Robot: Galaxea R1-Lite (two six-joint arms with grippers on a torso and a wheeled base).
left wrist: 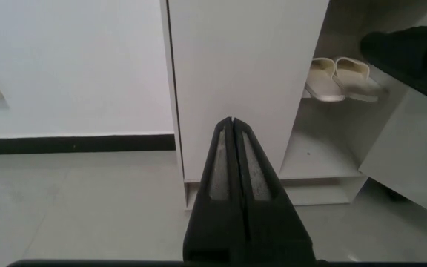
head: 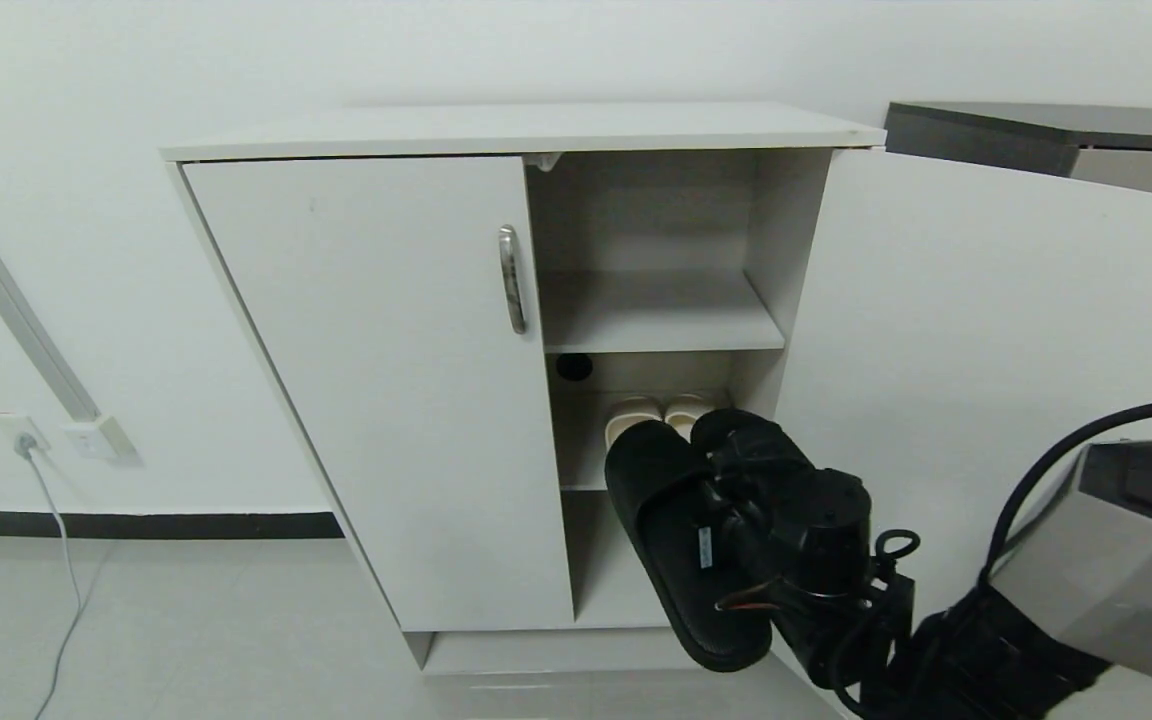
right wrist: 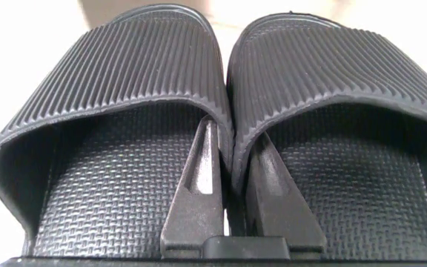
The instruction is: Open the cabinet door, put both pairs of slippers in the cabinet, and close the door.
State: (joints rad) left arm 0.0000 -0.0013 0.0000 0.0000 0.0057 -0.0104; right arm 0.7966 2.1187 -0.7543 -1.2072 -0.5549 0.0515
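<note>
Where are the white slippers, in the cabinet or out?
In. The white slippers sit side by side on a shelf inside the cabinet, whose right door is open. The right gripper holds the black slippers outside.

In the middle of the frame, the left door of the tall white wooden cabinet is closed, with its curved metal handle, and it blocks that half. The right door stands open toward the right of the frame, so the right half can be entered. The upper shelf gives free room. A pair of cream slippers lies on the middle shelf. The pair of black ribbed rubber slippers, clamped in the right gripper, hangs before the lower part of the opening.
</note>
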